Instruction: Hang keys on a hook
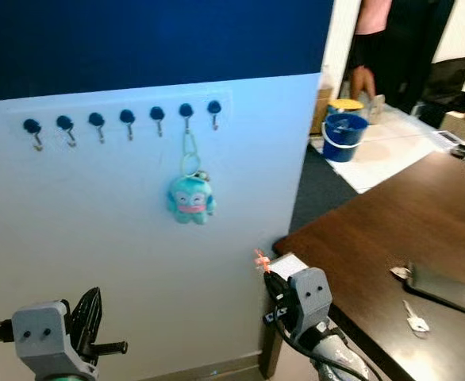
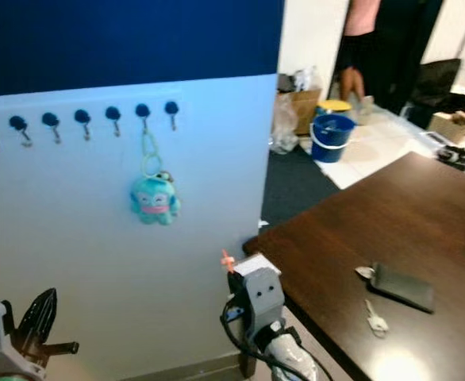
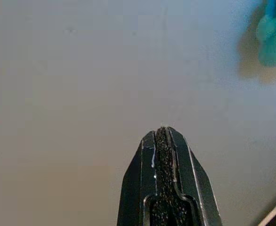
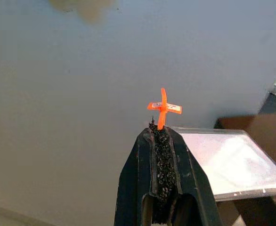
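Several black hooks (image 1: 127, 117) run in a row along the white wall. A teal plush keychain (image 1: 190, 198) hangs by its ring from the second hook from the right. My right gripper (image 4: 159, 128) is low by the table corner, shut on a small orange tag (image 4: 163, 108). My left gripper (image 3: 162, 132) is shut with nothing in it, pointing at bare wall below the hooks. A loose silver key (image 1: 416, 319) lies on the brown table (image 1: 359, 238) beside a dark wallet (image 1: 440, 287).
The table's corner stands close to the wall on my right. Beyond it are a blue bucket (image 1: 344, 136), boxes and a person (image 1: 374, 40) standing at the back. The other hooks (image 1: 63, 123) carry nothing.
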Robot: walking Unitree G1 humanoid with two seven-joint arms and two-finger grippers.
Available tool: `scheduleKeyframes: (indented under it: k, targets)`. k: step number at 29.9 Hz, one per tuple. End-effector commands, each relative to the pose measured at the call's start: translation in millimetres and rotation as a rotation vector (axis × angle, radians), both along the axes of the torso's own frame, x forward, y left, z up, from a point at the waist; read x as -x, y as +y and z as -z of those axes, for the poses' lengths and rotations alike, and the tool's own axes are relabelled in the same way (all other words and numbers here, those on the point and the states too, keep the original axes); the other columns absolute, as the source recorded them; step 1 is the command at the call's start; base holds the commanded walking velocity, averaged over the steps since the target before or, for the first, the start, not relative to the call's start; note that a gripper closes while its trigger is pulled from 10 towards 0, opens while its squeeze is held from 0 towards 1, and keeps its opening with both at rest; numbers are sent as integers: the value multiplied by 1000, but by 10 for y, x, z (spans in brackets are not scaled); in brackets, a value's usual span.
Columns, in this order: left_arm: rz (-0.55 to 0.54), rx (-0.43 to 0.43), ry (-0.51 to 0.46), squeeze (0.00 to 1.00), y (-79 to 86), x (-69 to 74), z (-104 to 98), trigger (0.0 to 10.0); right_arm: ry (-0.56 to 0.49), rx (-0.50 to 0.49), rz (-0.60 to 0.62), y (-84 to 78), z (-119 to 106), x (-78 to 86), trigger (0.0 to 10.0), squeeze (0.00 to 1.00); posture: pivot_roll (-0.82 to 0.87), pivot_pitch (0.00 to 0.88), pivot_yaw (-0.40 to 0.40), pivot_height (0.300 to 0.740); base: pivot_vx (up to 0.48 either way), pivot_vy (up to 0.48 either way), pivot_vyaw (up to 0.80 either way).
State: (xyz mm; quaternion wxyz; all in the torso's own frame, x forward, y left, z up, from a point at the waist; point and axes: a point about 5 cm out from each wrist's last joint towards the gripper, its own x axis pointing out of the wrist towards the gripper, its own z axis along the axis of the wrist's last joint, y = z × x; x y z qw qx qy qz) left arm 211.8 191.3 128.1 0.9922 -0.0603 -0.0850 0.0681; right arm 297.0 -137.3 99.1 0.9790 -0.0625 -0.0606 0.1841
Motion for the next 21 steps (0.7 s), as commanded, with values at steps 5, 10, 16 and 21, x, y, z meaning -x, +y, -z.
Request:
scheduleKeyframes:
  k: [5,10,16,21]
  targets:
    - [-44,-21,78,0,79,38,131,10000,0,-13,-7,55,6,-7,10000,0,-65,24,115,740,0,0,800]
    - [-57,-18,90,0,81,37,149,10000,-9,-13,-12,67,-18,-21,10000,0,-66,28,109,740,0,0,800]
    - [-65,-18,95,0,74,38,159,10000,-13,-7,-17,64,-28,-27,10000,0,-66,32,103,740,0,0,800]
    - [-51,-21,95,0,46,21,158,10000,9,-39,0,33,1,-26,10000,0,-70,32,104,740,0,0,320]
